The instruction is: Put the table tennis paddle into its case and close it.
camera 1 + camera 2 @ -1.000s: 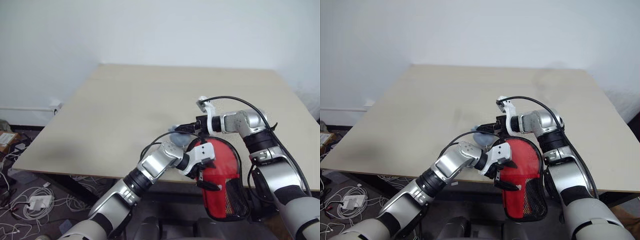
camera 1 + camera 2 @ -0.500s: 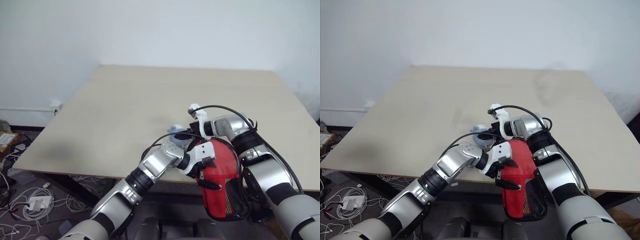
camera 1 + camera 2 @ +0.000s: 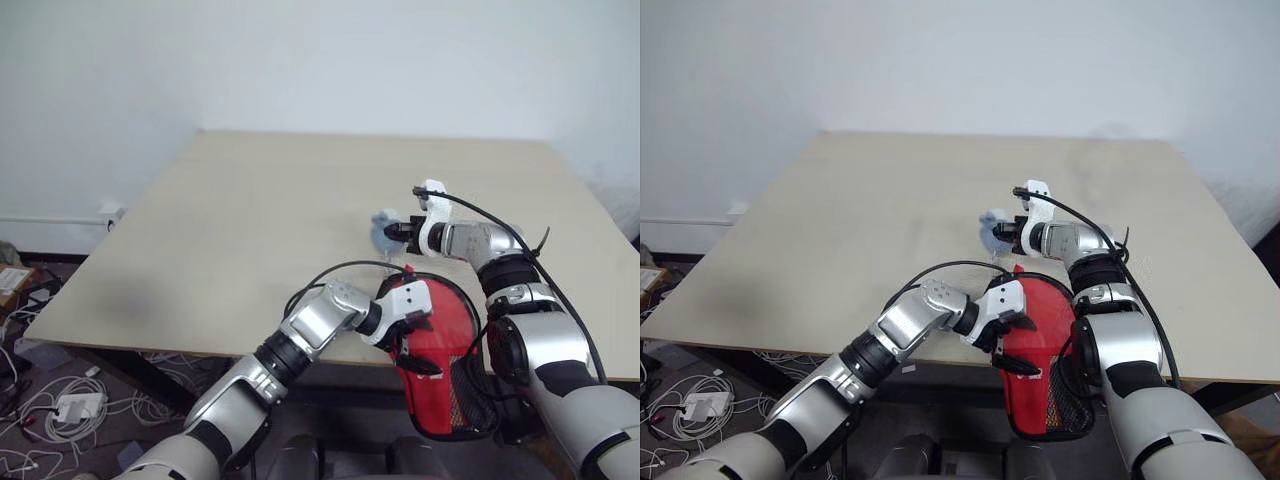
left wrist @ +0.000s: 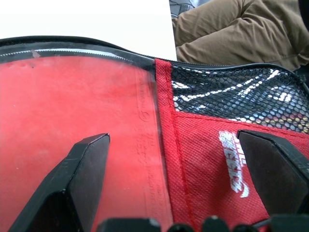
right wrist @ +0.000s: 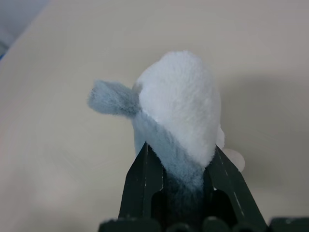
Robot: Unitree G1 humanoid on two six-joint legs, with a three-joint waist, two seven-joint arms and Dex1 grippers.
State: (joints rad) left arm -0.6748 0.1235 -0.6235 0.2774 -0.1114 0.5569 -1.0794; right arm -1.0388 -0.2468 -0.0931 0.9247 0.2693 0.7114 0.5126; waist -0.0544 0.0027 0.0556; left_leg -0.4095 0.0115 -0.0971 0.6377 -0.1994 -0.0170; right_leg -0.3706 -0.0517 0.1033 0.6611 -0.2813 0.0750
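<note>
Over the case point(image 3: 440, 360) at the table's near edge, your left gripper point(image 3: 412, 340) has its two black fingers spread across the red fabric; the wrist view shows one finger point(image 4: 82, 169) on the smooth red panel and the other point(image 4: 275, 169) near the white logo point(image 4: 234, 164), beside the black mesh panel point(image 4: 236, 99). Those fingers are open, not pinching the fabric. The case hangs partly over the table point(image 3: 250, 210) edge, mesh end lowest. Your right gripper point(image 3: 405, 232) is out over the tabletop, well beyond the case, with its fingers closed tight on a small blue-grey and white plush toy point(image 5: 169, 111). The paddle itself cannot be made out apart from the case. A person's tan trouser leg point(image 4: 231, 29) shows past the case.
</note>
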